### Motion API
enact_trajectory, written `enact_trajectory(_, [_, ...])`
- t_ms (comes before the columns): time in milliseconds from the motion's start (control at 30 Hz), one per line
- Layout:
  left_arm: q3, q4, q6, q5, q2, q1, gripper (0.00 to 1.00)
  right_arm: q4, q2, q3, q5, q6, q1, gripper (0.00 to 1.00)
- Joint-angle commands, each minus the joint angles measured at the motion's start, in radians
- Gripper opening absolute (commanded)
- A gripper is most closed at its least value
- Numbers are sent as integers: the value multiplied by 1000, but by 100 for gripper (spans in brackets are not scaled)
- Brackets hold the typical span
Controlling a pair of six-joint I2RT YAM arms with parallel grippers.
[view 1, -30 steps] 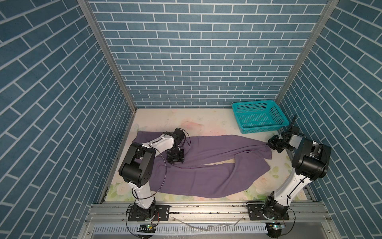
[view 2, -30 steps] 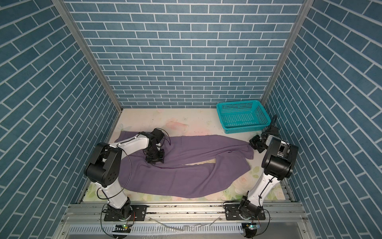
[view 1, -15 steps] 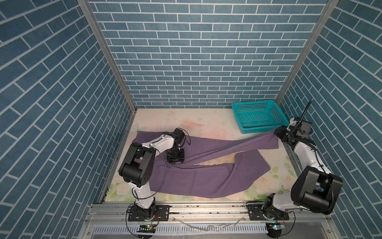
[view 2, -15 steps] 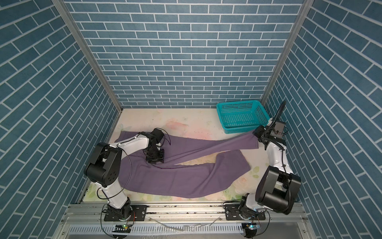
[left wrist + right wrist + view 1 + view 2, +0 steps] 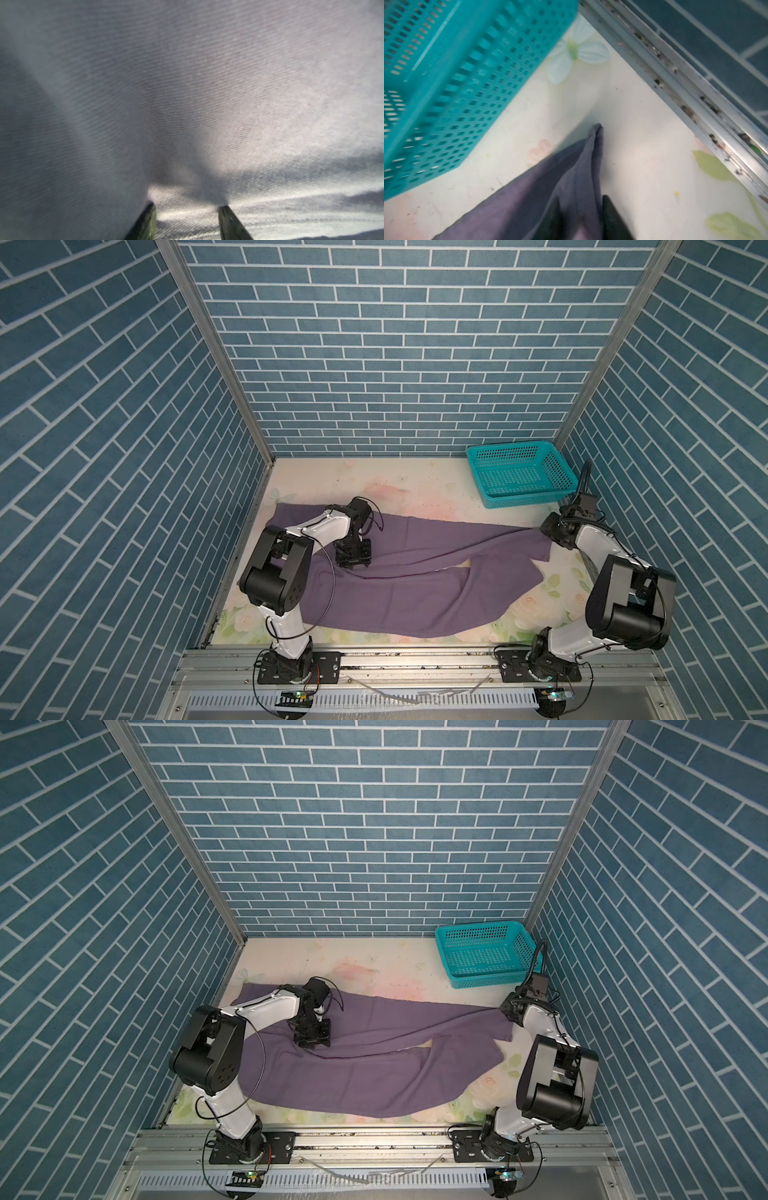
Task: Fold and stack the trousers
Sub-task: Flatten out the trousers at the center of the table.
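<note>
Lying spread across the floral table (image 5: 415, 489) in both top views, the trousers (image 5: 415, 597) (image 5: 353, 1077) have their waist end by the left arm and their two legs running toward the right arm. The far leg is stretched flatter. The near leg's end is doubled over with a rumpled edge. The left gripper (image 5: 353, 564) (image 5: 312, 1044) points down onto the cloth near where the legs split. The right gripper (image 5: 546, 526) (image 5: 505, 1009) sits at the far leg's end, between the side wall and the teal basket (image 5: 528, 499) (image 5: 486, 979). The basket stands in the far corner, just beyond that leg end and apart from it. Its inside shows only the perforated floor.

Left wrist view: trousers (image 5: 207, 83) fill the frame. The left gripper (image 5: 186, 206) has its fingers apart, tips on the cloth, with a small raised bump of fabric just ahead.

Right wrist view (blurred): right gripper (image 5: 580, 198) fingers stand apart with the leg end lying between them. The pointed tip of the trousers (image 5: 517, 199) pokes out ahead, resting on the table (image 5: 633, 145). The basket (image 5: 467, 83) wall is close beside it, not touching. A metal frame rail (image 5: 675, 72) is on the other side.
</note>
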Motion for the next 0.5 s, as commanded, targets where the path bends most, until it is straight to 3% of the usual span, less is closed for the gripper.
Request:
enact_trajectory(0, [-8,-24,12,-4,18,7,55,-44,-32,-30,37,108,-36,61])
enact_trajectory(133, [2,-29,11,-8,14,9,59,-65,-46,14,-8,130,-63,69])
enact_trajectory(233, [27,-34,3,-10,6,14,61,-72,-31,48,-44,149,-72,69])
enact_trajectory(467, [222,-3,-47,13,15,-7,70,2,-23,13,-161,198,-75,70])
